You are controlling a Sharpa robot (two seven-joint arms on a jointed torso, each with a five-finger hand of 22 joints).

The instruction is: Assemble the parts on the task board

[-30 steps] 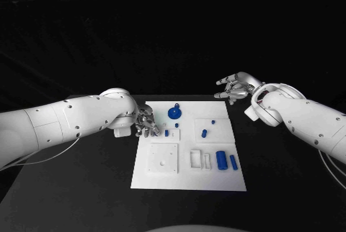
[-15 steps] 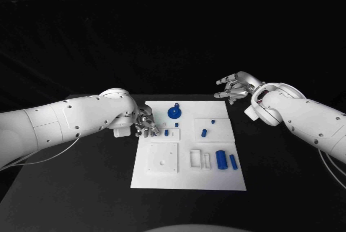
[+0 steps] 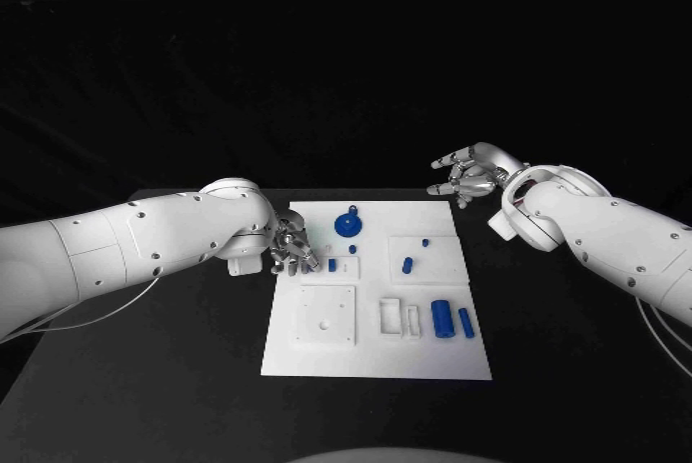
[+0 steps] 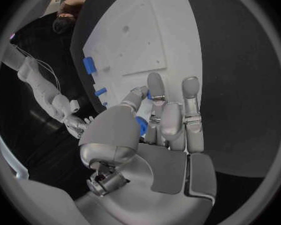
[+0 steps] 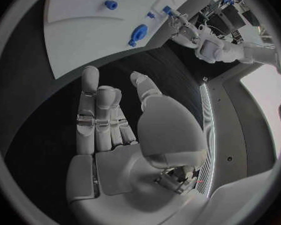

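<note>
While the left hand is working at the left edge of the task board, its fingers are curling together around a small blue part, seen in the left wrist view tucked between thumb and fingers; hand is clamping on it, though how firmly I cannot tell. Right hand is hovering off the board's far right corner, fingers apart, carrying nothing.

Remaining parts are lying on the board: round blue knob at the far end, short peg just beside the left hand, two small pieces on the raised square to the right, and two blue cylinders resting side by side near the white slotted block.

Handling judgement: parts are looking like rigid moulded plastic, light, smooth, prob. slippery against metal fingers; not fragile. Cylinders are likely rolling if nudged, so pinching across the dia. at mid-length is advisable. Pegs are wanting a fingertip pinch w/ axis kept upright for insertion. Knob is best taken by its rim.
</note>
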